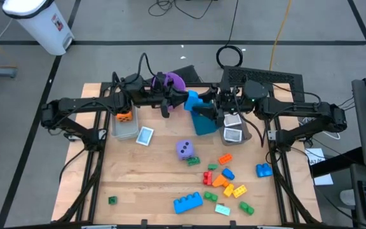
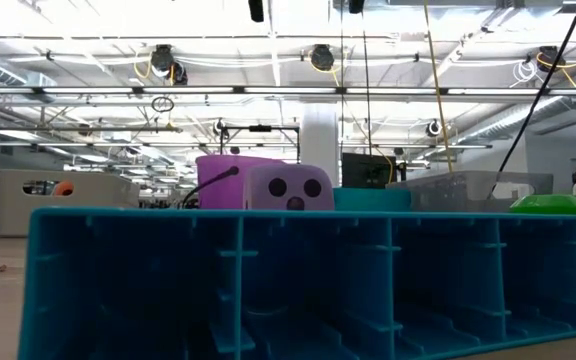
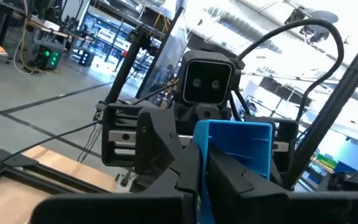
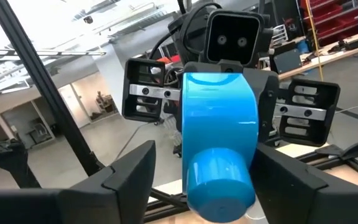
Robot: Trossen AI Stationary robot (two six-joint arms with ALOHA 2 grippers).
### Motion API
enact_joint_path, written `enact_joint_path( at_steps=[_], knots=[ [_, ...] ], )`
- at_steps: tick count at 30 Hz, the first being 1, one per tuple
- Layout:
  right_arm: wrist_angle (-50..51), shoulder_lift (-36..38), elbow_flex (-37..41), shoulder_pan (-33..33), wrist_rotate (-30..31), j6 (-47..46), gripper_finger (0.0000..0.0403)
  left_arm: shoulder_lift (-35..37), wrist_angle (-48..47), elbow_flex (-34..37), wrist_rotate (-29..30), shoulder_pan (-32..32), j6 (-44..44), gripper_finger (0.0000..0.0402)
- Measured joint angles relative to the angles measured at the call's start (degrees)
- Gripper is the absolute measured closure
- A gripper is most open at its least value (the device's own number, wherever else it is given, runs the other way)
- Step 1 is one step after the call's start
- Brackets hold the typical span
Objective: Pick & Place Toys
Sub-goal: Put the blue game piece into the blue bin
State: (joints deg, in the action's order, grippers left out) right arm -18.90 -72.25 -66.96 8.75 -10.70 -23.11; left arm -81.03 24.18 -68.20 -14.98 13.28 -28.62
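Note:
A small blue brick (image 1: 192,100) hangs high over the far middle of the table, and my left gripper (image 1: 180,102) is shut on it. My right gripper (image 4: 207,168) faces it from the table's right. It is open, with one finger on each side of the brick's round stud (image 4: 219,180). I cannot tell whether they touch the stud. More toys lie on the table: a purple die (image 1: 184,149), a picture card (image 1: 145,135), a pile of small bricks (image 1: 224,179), a long blue brick (image 1: 188,202) and a green brick (image 1: 112,200). My left gripper pinches one side wall (image 3: 204,186) of the blue brick between its two fingers. One fingertip (image 3: 229,177) lies on the hollow side of that wall. The fingers come about level from the table's left. The brick is lifted clear, its stud pointing at my right gripper.
Below the grippers stand a teal bin (image 1: 203,122), a grey bin (image 1: 234,132) with a card in it, and a clear bin (image 1: 124,127) with an orange die (image 1: 124,116). A purple bucket (image 1: 170,81) stands at the far edge. The near left of the table is mostly bare wood.

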Motion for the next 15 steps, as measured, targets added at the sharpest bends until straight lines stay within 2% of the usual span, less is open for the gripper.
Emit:
enact_joint_path(
  at_steps=[7, 15],
  knots=[
    [-0.09, 0.00, 0.00, 0.02, 0.09, 0.26, 0.0214, 0.00, -0.02, 0.00, -0.17, -0.02, 0.02, 0.0393],
    [-0.02, 0.00, 0.00, 0.07, 0.11, 0.48, 0.0271, 0.00, 0.00, 0.00, -0.20, -0.02, -0.02, 0.0323]
  ],
)
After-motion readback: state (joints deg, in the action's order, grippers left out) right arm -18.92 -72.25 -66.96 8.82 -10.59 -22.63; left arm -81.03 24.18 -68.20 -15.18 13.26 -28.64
